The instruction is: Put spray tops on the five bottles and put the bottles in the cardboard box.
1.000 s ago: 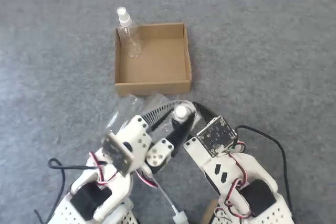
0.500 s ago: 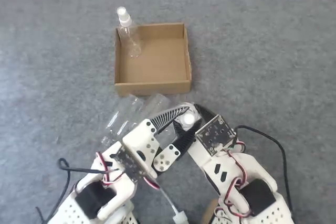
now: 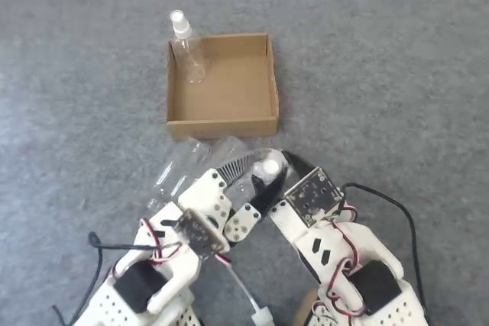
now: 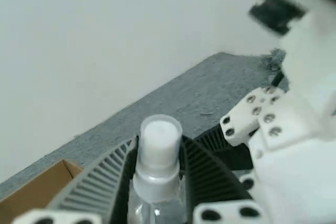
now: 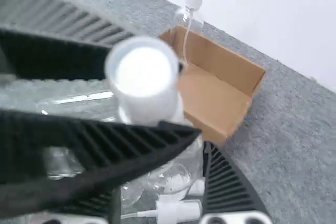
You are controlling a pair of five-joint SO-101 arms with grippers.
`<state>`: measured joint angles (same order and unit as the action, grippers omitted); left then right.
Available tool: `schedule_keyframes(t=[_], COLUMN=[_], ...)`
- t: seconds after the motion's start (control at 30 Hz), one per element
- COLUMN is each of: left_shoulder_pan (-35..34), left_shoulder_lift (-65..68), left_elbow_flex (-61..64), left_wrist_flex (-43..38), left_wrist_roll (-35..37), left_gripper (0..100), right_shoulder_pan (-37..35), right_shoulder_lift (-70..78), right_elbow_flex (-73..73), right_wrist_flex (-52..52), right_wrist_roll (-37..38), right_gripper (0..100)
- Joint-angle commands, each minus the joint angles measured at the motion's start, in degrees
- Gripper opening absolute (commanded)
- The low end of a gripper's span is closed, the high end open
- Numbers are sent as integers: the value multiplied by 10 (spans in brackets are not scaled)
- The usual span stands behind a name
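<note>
1. One clear bottle (image 4: pixel 155 192) has its white spray top clamped by the left gripper (image 4: pixel 157 148).
2. Right gripper (image 3: pixel 267 185) sits below that top, around the bottle's body; whether it grips I cannot tell.
3. Cardboard box (image 3: pixel 221 124) lies just beyond, another capped bottle (image 3: pixel 188 53) leaning in its corner.
</note>
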<state>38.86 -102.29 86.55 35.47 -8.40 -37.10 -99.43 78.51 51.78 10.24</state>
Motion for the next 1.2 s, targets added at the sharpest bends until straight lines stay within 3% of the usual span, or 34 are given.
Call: schedule_keyframes(t=[0.0, 0.13, 0.33, 0.57, 0.83, 1.17], left_shoulder_pan=[-33, -33, 5, 28, 26, 25], left_shoulder_lift=[0, 0, -1, -3, -4, -4], left_elbow_flex=[1, 1, 1, -7, -87, -123], left_wrist_flex=[-7, -4, 38, 54, 154, 205], left_wrist_roll=[-4, -3, -2, 27, 34, 31], left_gripper=[58, 62, 170, 174, 175, 175], right_shoulder_pan=[5, 5, 5, 5, 8, 28], right_shoulder_lift=[-22, -22, -22, -22, -15, -15], right_elbow_flex=[-33, -33, -32, -30, -29, -26], right_wrist_flex=[0, 0, 0, 0, -5, -15], right_wrist_roll=[4, 4, 4, 4, 4, 4], right_gripper=[6, 6, 6, 6, 6, 6])
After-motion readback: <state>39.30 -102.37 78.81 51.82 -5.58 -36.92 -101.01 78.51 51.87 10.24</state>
